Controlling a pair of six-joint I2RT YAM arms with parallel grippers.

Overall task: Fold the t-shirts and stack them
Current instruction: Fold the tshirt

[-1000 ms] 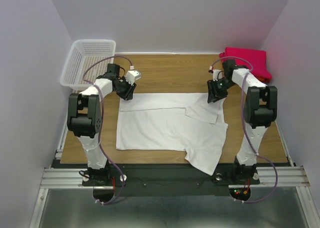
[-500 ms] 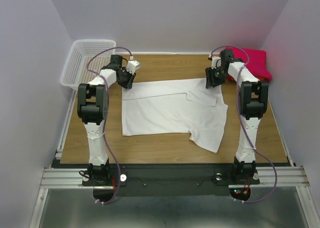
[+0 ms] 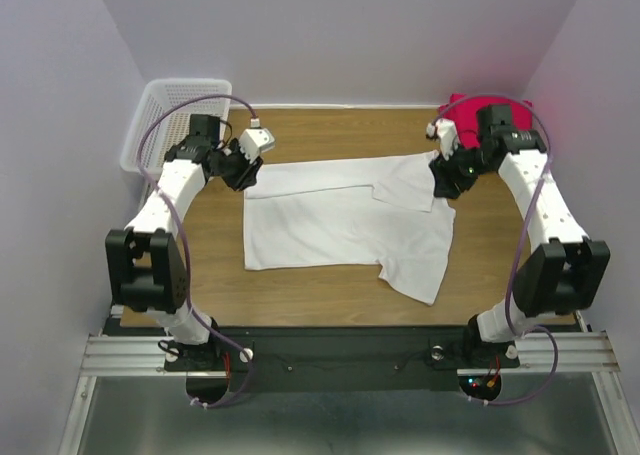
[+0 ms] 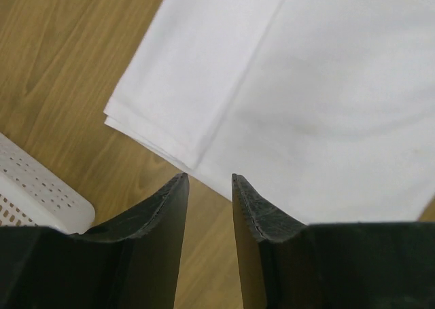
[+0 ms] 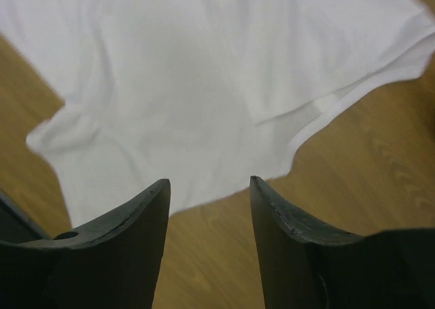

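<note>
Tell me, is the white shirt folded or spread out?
Partly folded: the white t-shirt lies flat, its far edge doubled over in a strip, one sleeve sticking out at the near right corner.

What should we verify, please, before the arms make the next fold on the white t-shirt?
1. Left end effector empty, jaws apart: ok.
2. Right end effector empty, jaws apart: ok.
3. White t-shirt wholly on the table: ok.
4. White t-shirt squared for folding: not ok, near sleeve sticks out.
5. Red t-shirts neatly stacked: cannot tell, right arm hides part.
6. Basket apart from the white t-shirt: ok.
</note>
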